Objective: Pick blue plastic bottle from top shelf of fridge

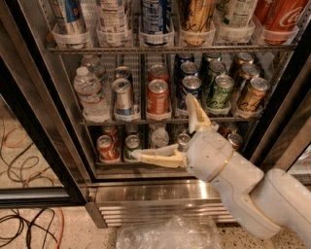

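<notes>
The blue plastic bottle [112, 13], wide with a pale bluish-white printed label, stands second from the left in a clear cup holder on the top shelf [170, 49], a grey wire rack. Its top is cut off by the frame. A dark blue-and-red bottle [68, 14] is on its left and a blue-and-white patterned bottle [156, 13] on its right. My gripper [163, 127] is open, well below the top shelf, in front of the lower racks of the fridge [30, 114]. One finger points up and the other points left.
Cans [157, 96] and water bottles [89, 92] fill the middle rack, and more cans [106, 147] stand on the bottom rack. A red cola bottle [284, 14] is at the top right. Cables [29, 223] and a clear plastic bag [170, 234] lie on the floor by the steel louvred base [155, 197].
</notes>
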